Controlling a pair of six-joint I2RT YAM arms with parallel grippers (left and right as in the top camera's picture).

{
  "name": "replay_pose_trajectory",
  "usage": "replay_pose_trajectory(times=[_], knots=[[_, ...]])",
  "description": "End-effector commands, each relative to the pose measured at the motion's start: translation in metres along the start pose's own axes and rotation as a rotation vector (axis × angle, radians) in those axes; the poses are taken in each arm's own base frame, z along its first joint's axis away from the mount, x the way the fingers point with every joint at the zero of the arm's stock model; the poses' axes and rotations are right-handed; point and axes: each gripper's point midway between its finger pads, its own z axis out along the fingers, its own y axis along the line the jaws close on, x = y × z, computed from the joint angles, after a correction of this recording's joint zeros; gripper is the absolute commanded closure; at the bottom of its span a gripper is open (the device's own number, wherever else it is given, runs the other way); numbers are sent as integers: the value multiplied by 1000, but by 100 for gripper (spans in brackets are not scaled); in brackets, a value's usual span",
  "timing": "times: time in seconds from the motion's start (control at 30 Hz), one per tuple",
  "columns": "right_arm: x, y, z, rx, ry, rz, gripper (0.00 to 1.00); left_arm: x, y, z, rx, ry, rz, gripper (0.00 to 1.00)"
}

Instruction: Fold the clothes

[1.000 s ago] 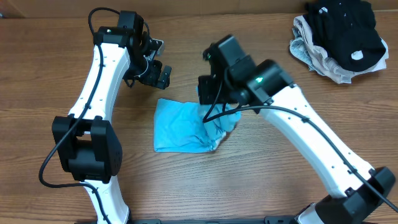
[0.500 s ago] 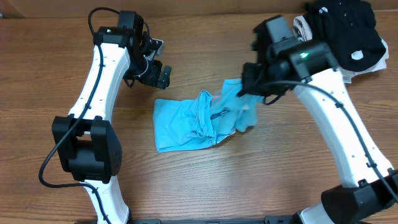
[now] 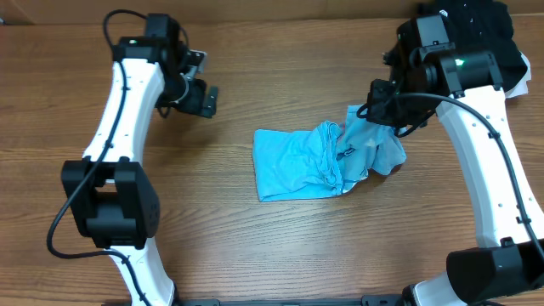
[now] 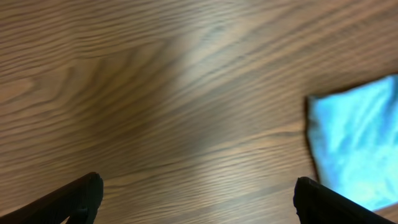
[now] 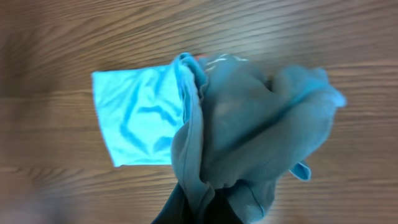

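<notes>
While in R claw [image 3: 376, 117], tee [image 3: 289, 161] half-flat

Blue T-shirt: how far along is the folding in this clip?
Done: the left part of the T-shirt lies flat on the table. In hand: the right gripper is shut on the bunched right part, raised off the wood. Remaining: laying that bunch down as a neat fold. The left gripper hovers open over bare wood, apart from the cloth.
</notes>
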Motion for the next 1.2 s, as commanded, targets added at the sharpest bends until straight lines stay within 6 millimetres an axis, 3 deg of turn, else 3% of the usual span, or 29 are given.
replay_pose_trajectory(times=[0.0,0.13,0.23,0.47,0.5,0.53,0.57,0.67,0.83,0.97,1.17], knots=[[3,48,-10,-108,-43,-115,96,2,22,-4,-24,-11,-56,0],[9,92,11,-149,-35,-200,96,2,31,-5,-27,-23,-78,0],[21,121,38,-160,13,-243,96,1,32,-6,-25,-27,-79,0],[69,169,101,-131,168,-334,96,0,32,-6,-26,-29,-79,0],[78,173,112,-119,198,-348,91,0,32,-6,-26,-30,-79,0],[89,177,124,-104,232,-369,69,0,32,-6,-26,-30,-79,0],[93,179,128,-99,243,-376,63,0,32,-6,-26,-31,-79,0],[95,183,125,-107,240,-392,58,-1,33,-6,-27,-36,-78,0],[75,173,95,-113,193,-350,53,-3,32,-6,-27,-42,-75,0],[59,128,86,7,195,-226,48,-3,32,-6,-27,-42,-75,0],[46,67,100,136,230,-53,43,-4,32,-6,-27,-45,-74,0]])
